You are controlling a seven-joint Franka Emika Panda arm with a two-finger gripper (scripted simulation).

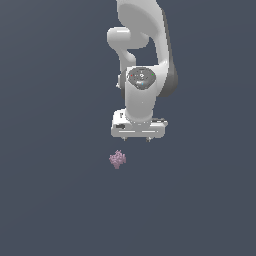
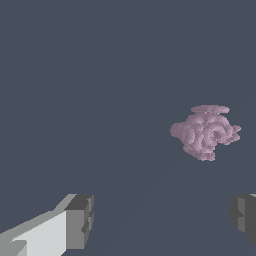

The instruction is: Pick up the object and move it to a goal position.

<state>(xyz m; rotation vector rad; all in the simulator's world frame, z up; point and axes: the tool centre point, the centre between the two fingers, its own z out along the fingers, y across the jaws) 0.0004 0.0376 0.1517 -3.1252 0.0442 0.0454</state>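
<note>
While the gripper (image 2: pixel 162 220) hung above the dark floor (image 1: pixel 55 200), its fingers (image 2: pixel 80 222) stood wide apart with nothing between them. The object (image 2: pixel 205 132), a small lumpy pinkish-purple clump, lay on the floor clear of both fingertips. In the wrist view it sat beyond the line joining the two pads and nearer the dark finger at the frame's edge than the pale one, so it was not centred in the gap. In the exterior view the object (image 1: pixel 117 159) lay below the gripper (image 1: pixel 135 140) and off toward that view's left, apart from the fingertips.

Judged from this arrangement, the following risks applied:

1. A straight descent would probably have brought the fingers down beside the object, not around it. The cause would be the uncorrected sideways offset.
2. A partial correction could have landed one fingertip on the clump, pushing or rolling it away.
3. The bumpy, irregular surface offered few flat faces. Pads closing on a protrusion could have squeezed the object out sideways.
4. Closing too high could have caught only the top of so small a body, and it might then have slipped during the lift.

No goal marker was visible in either view.
</note>
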